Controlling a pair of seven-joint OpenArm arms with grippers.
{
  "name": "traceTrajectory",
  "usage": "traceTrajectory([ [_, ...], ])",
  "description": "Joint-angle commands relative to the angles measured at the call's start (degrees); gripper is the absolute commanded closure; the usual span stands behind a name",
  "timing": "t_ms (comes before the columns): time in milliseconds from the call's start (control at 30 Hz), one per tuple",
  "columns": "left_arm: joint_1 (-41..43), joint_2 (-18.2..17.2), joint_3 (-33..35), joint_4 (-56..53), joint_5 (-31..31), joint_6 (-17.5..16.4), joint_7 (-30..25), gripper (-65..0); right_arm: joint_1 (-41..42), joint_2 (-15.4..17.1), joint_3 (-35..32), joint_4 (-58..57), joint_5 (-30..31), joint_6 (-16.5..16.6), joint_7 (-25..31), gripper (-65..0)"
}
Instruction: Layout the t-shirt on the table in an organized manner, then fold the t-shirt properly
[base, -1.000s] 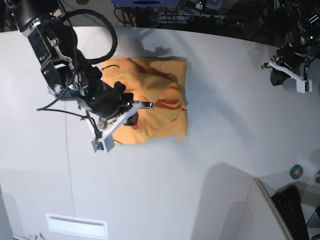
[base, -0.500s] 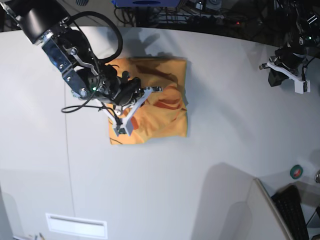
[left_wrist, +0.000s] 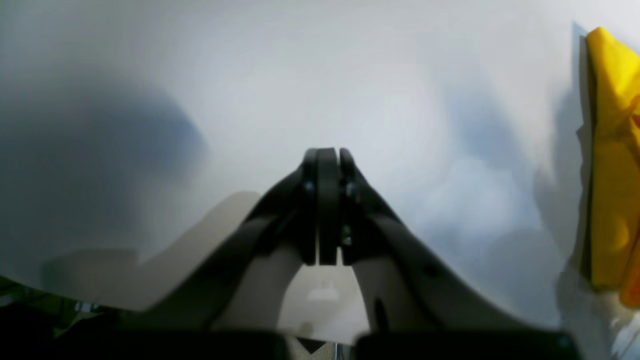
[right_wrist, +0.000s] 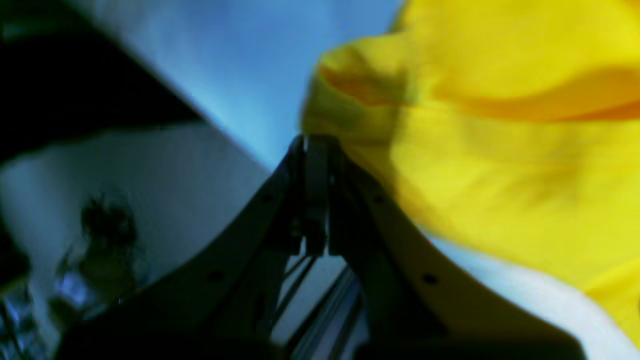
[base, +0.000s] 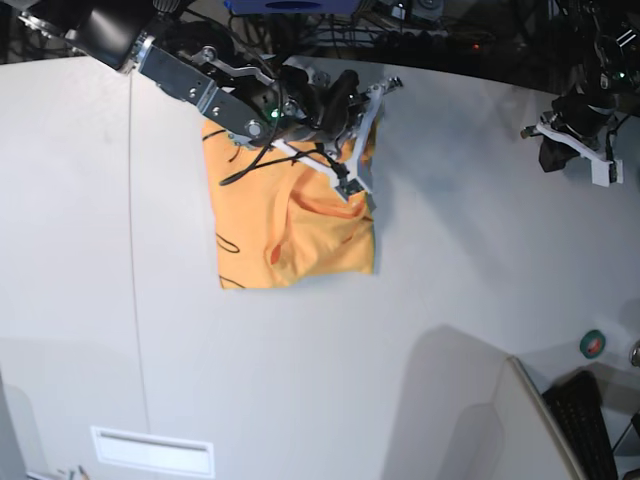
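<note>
The orange t-shirt (base: 285, 235) lies folded in a rough rectangle on the white table (base: 450, 250), with thin dark markings along its left edge. My right gripper (base: 356, 186) reaches in from the far left over the shirt's far right part. In the right wrist view its jaws (right_wrist: 316, 142) are shut, with a raised fold of the shirt (right_wrist: 475, 150) at the tips. My left gripper (base: 540, 135) hangs at the table's far right, shut and empty (left_wrist: 327, 155) over bare table (left_wrist: 350, 75). The shirt's edge (left_wrist: 610, 150) shows at the right of that view.
A thin dark seam (base: 135, 250) runs down the table's left part. A green tape roll (base: 594, 343), a keyboard (base: 585, 420) and a grey panel (base: 480, 420) sit at the near right. A white slot plate (base: 152, 452) is near the front edge. Cables crowd the far edge.
My right arm has swung from the shirt's near left corner up and across to its far right side, uncovering the shirt's left half. The left arm has not moved.
</note>
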Motion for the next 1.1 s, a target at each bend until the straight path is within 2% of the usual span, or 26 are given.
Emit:
traceTrajectory([
  [0, -0.17, -1.02, -0.51, 0.43, -0.43, -0.10, -1.08, 0.0, 0.96, -0.12, 0.53, 2.09, 0.12, 0.11, -0.27, 0.0],
  [167, -0.08, -1.02, -0.51, 0.34, -0.43, -0.10, -1.08, 0.0, 0.43, 1.20, 9.68, 7.63, 0.03, 0.02, -1.33, 0.0],
  [267, 0.19, -1.02, -0.60, 0.08, -0.43, -0.10, -1.08, 0.0, 0.25, 1.20, 16.18, 7.28, 0.20, 0.02, -1.33, 0.0],
  [433, 0.19, -1.02, -0.60, 0.08, -0.43, -0.10, -1.08, 0.0, -2.38, 1.11, 23.22, 7.37, 0.03, 0.02, -1.15, 0.0],
  [700, -0.17, -1.02, -0.60, 0.08, -0.43, -0.10, -1.08, 0.0, -2.38, 1.03, 24.27, -0.90, 0.20, 0.02, -0.71, 0.0],
  [833, -0.17, -1.02, -0.60, 0.08, -0.43, -0.10, -1.08, 0.0, -1.94, 1.03, 24.27, -3.89, 0.12, 0.11, 2.63, 0.0],
  [1067, 0.10, -1.02, -0.60, 0.08, -0.43, -0.10, -1.08, 0.0, 0.34, 1.03, 24.36, -9.25, 0.20, 0.38, 3.25, 0.0],
])
